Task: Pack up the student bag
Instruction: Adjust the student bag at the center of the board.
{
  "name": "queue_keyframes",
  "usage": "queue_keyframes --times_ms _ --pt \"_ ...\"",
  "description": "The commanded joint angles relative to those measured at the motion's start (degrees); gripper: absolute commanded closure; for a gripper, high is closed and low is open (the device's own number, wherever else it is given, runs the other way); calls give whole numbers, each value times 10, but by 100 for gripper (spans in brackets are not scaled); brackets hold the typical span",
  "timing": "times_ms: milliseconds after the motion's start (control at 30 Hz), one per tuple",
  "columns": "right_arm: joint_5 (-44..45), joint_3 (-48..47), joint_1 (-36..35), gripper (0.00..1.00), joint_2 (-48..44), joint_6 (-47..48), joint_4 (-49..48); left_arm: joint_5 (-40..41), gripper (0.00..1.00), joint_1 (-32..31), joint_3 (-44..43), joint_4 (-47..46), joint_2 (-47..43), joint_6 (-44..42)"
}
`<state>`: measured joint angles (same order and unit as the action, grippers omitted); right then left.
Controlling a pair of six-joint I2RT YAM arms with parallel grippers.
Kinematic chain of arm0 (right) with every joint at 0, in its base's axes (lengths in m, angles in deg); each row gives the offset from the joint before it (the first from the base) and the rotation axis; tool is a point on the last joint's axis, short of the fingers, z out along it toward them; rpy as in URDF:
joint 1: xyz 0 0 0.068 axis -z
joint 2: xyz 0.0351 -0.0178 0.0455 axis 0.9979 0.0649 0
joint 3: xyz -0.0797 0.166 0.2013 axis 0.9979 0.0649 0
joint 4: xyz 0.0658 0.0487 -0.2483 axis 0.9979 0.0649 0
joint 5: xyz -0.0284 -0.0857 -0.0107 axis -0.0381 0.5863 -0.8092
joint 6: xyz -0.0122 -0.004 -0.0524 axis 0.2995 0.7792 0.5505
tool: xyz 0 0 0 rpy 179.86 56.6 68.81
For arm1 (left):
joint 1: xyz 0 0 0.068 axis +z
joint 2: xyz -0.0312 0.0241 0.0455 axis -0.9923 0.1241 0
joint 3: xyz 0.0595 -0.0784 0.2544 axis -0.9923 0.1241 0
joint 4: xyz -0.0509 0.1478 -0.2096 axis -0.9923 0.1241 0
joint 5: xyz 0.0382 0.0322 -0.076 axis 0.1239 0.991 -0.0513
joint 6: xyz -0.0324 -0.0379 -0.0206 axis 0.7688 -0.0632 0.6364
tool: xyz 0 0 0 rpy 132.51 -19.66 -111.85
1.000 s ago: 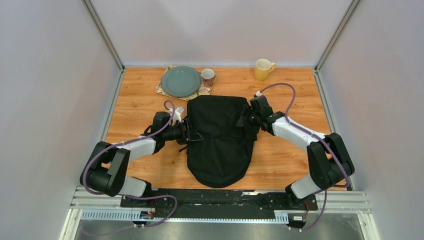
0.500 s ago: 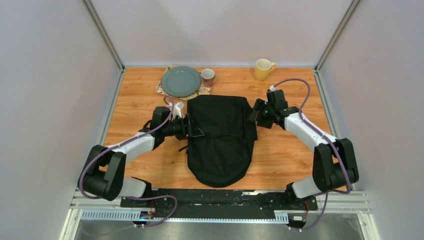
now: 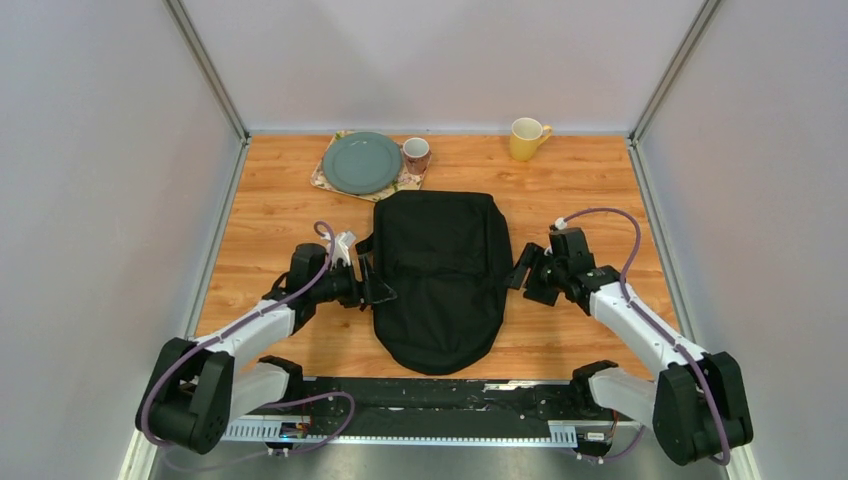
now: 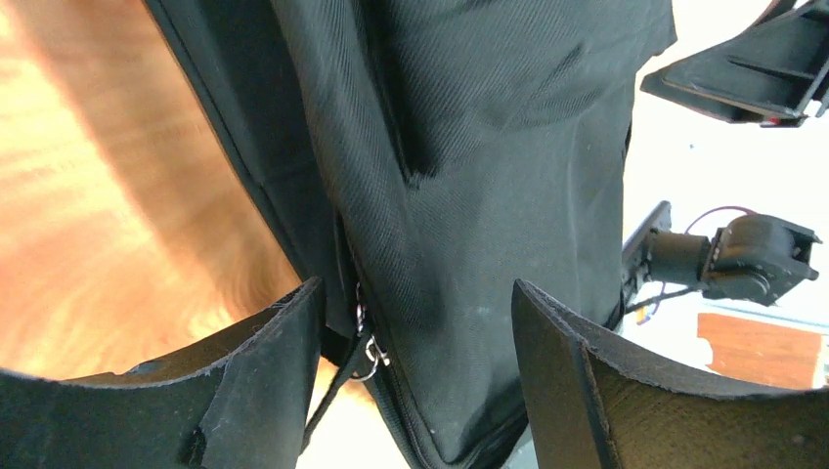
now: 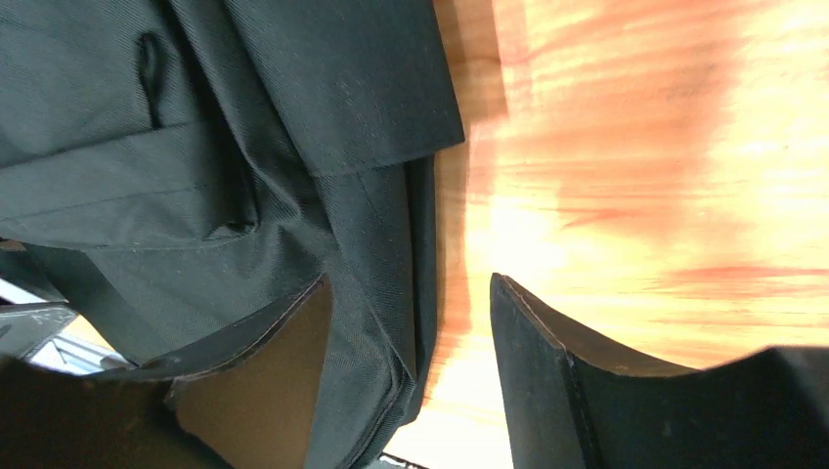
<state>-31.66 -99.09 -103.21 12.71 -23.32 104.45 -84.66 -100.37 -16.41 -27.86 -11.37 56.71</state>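
The student bag [image 3: 440, 280], a large black fabric backpack, lies flat mid-table with its rounded end toward the arm bases. My left gripper [image 3: 377, 291] is open at the bag's left edge. In the left wrist view [image 4: 416, 285] the bag's seam and a metal zipper pull [image 4: 368, 352] show in the gap beyond the fingers [image 4: 264, 371]. My right gripper [image 3: 517, 275] is open just off the bag's right edge. The right wrist view [image 5: 410, 278] shows the bag's edge [image 5: 381, 234] and bare wood between its fingers [image 5: 557, 371]. Neither gripper holds anything.
At the back of the wooden table [image 3: 280, 210] a grey-green plate [image 3: 361, 162] rests on a patterned mat [image 3: 322, 180]. A small mug [image 3: 416, 154] stands beside it and a yellow mug [image 3: 526, 138] farther right. Grey walls close in three sides.
Both grippers have let go of the bag's sides, opened wider and drawn back toward the near edge. The right one has also moved outward. The bag still lies flat.
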Motion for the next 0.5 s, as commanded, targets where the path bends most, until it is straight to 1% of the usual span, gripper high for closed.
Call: queue_keyframes --times_ms 0,67,167,200,233,267,300,333,367,400,467 --pt "-58 4 -1 37 33 -35 -77 -64 24 -20 27 -121 17 70" --pt "-72 -18 -2 37 59 -30 -84 -60 25 -30 22 -113 24 63" --pt "-82 -46 -1 37 108 -17 -98 -51 24 -33 1 -82 29 25" --pt "-94 -57 -1 37 119 -1 -107 -30 24 -32 -37 -25 36 -21" --pt "-111 -71 0 37 142 10 -110 -23 24 -32 -59 7 43 -41" --pt "-107 -107 1 38 152 20 -100 -19 24 -32 -84 40 50 -62" --pt "-95 -121 1 38 159 29 -87 -6 24 -32 -133 106 63 -98" --pt "-77 -133 7 38 171 37 -62 17 23 -32 -151 135 65 -107" --pt "-73 -148 10 38 175 39 -46 75 23 -32 -165 157 65 -110" --pt "-66 -164 15 38 175 42 -35 97 23 -30 -180 191 58 -118" --pt "-9 -169 15 38 154 43 -1 144 22 -18 -186 216 46 -126"
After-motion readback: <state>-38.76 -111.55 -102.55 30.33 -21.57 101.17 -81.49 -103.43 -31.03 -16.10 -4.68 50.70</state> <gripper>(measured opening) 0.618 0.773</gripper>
